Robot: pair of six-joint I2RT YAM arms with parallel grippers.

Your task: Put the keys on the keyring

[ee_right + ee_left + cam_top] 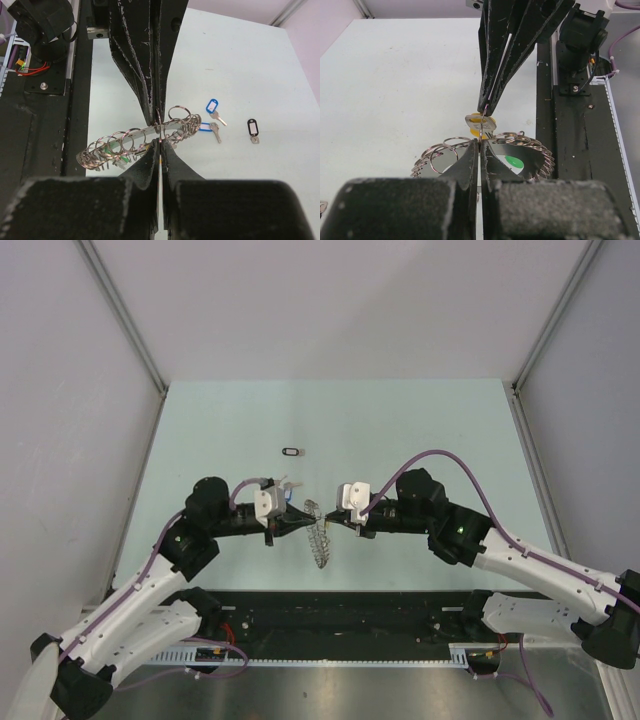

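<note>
I see L gripper (479, 144) clenched on keyring (129, 138), R gripper (160, 145) pinching yellow-tag key (481, 123) beside it. Tags (212, 106) too small for me to read.

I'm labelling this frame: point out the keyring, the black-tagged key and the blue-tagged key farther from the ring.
keyring (132, 135), right wrist view, flat metal band.
black-tagged key (253, 127), right wrist view, black plastic tag.
farther blue-tagged key (212, 106), right wrist view, blue tag.

Shiny metal keyring (130, 137), glossy plastic-tagged keys (212, 106), matt table (240, 60).
</note>
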